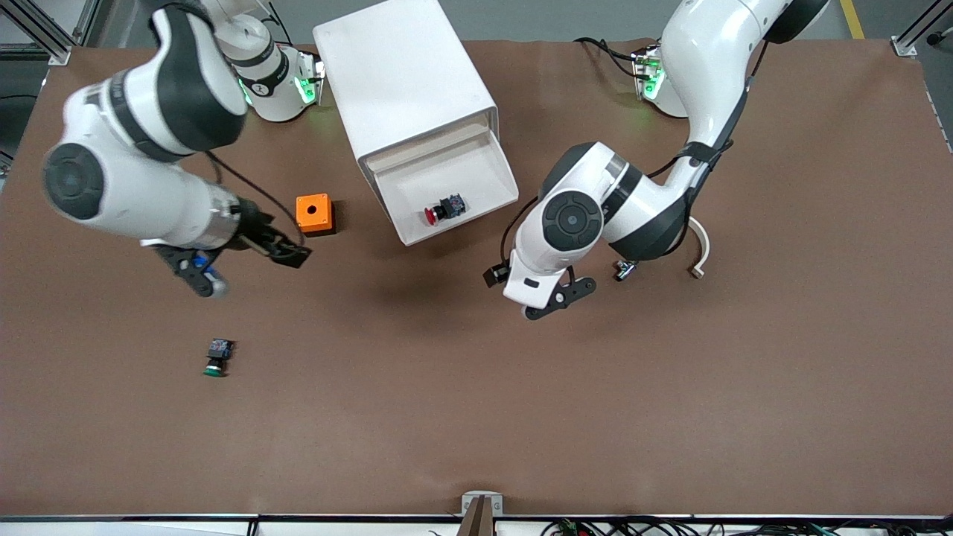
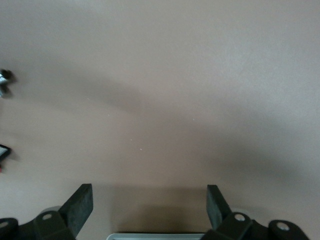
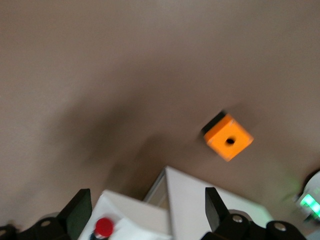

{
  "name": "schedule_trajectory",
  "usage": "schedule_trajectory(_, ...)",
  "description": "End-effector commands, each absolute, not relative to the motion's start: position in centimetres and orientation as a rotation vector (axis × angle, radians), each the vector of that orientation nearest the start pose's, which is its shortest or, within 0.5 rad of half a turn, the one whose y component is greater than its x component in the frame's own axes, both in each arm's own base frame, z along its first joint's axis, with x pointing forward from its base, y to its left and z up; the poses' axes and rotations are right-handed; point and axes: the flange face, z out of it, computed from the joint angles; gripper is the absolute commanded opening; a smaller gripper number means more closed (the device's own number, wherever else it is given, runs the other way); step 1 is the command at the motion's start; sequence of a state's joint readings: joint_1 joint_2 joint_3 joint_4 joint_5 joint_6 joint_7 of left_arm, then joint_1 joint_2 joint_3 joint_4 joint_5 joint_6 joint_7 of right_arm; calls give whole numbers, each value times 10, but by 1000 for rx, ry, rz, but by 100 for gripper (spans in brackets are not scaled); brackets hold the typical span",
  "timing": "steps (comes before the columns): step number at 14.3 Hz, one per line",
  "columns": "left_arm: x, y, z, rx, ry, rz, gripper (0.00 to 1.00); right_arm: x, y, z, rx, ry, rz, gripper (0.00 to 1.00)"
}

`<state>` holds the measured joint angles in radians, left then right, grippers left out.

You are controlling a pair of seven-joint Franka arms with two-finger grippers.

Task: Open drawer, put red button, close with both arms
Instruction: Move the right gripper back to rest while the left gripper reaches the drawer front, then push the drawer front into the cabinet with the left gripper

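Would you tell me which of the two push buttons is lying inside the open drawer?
The red button lies in the open drawer; the green button sits on the bare table.

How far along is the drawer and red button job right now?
Done: the drawer stands open with the red button lying inside. In hand: nothing; the left gripper and right gripper are both open over the table. Left: pushing the drawer shut.
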<state>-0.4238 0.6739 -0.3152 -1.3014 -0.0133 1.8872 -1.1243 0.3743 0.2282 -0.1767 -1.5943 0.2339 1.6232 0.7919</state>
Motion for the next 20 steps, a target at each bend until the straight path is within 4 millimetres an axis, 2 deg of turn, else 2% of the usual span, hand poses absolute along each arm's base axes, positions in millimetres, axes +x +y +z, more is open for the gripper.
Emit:
schedule_trajectory(1, 536, -466, 350, -3104, -732, 263, 100, 590, 110, 508, -3037, 688, 302, 100)
schedule_trajectory(5, 497, -487, 335, -3087, -644, 279, 100, 595, 40, 523, -3101, 389, 230, 100)
schedule_trajectory(10, 463, -517, 330, -3112, -552, 271, 100, 585, -29, 547, -3132, 162, 166, 100)
schedule_trajectory(14, 445, -526, 318, -3107, -510, 279, 100, 577, -47, 567, -3184, 37, 111, 100)
schedule_trajectory(19, 442, -528, 318, -3116, -515, 290, 100, 564, -68, 592, -3184, 32, 39, 100)
schedule_trajectory(20, 448, -524, 320, -3121, -535, 297, 100, 562, -69, 596, -3184, 31, 29, 100)
